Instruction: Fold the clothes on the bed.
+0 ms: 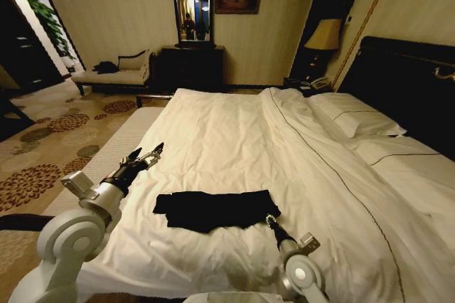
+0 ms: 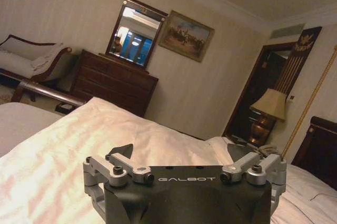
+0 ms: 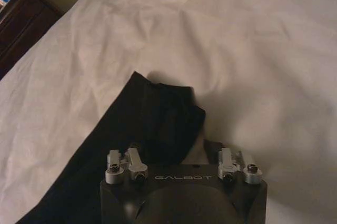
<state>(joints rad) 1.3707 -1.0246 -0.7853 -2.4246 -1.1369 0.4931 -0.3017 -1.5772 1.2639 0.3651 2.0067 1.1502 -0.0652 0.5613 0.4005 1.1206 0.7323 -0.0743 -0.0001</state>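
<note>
- Black T-shirt, folded into a long band, lies across the near part of the bed on the white duvet.
- Left end effector is raised above the bed's left edge, well apart from the shirt, its fingers spread wide with nothing between them.
- Right end effector is low at the shirt's right end, touching the cloth; I cannot tell whether it grips.

Hotel-style bedroom, bed, dresser, lamp
</note>
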